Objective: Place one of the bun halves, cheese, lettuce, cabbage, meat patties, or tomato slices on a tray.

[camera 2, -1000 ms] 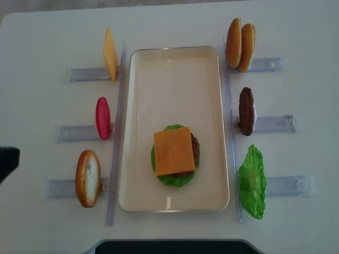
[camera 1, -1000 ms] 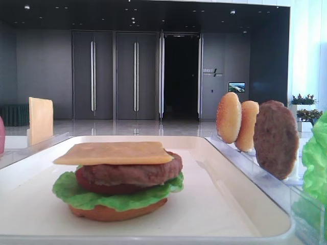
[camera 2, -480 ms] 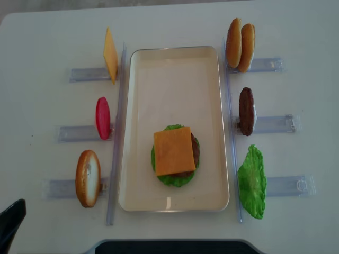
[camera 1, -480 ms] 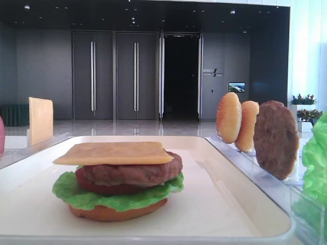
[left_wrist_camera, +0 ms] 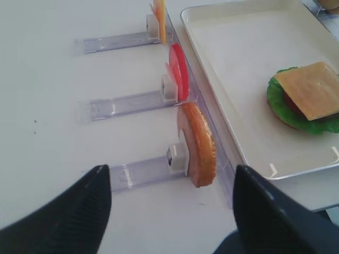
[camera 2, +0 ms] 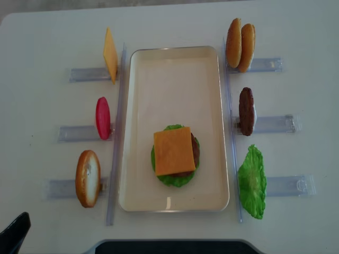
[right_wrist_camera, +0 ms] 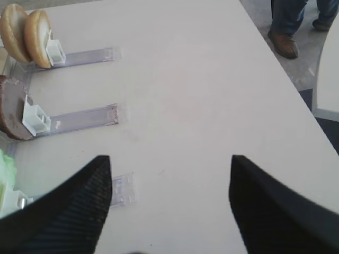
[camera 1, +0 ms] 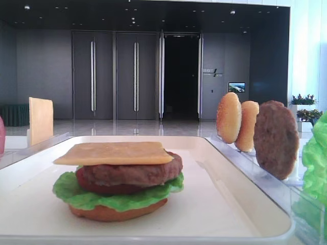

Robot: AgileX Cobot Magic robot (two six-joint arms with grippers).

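**poster1:** Cream-white tray (camera 2: 175,79) sat dead centre of the table (camera 2: 42,32) in the overhead view, long side running 12 to 6. Down at its 6 o'clock end was the stack: bun half (camera 1: 117,212) at the bottom, lettuce (camera 1: 71,191), a meat patty (camera 1: 133,173), and the cheese (camera 2: 174,151) lying flat on top.

**poster2:** And the spares?

**poster1:** All stood on edge in clear racks (camera 2: 275,124). At the tray's 9 o'clock side: another cheese slice (camera 2: 110,54), a tomato slice (camera 2: 103,117), one bun half (camera 2: 87,178). At 3 o'clock: two bun halves (camera 2: 240,44), a patty (camera 2: 246,111), a lettuce leaf (camera 2: 252,181).

**poster2:** Grippers?

**poster1:** Left gripper (left_wrist_camera: 172,211) had its fingers spread wide with nothing between them, hovering over the table near that lone bun half. Right gripper (right_wrist_camera: 169,203) was also wide open, empty, over bare table beside the racks. Overhead, only a dark sliver of the left one (camera 2: 13,235) showed at 7 o'clock.
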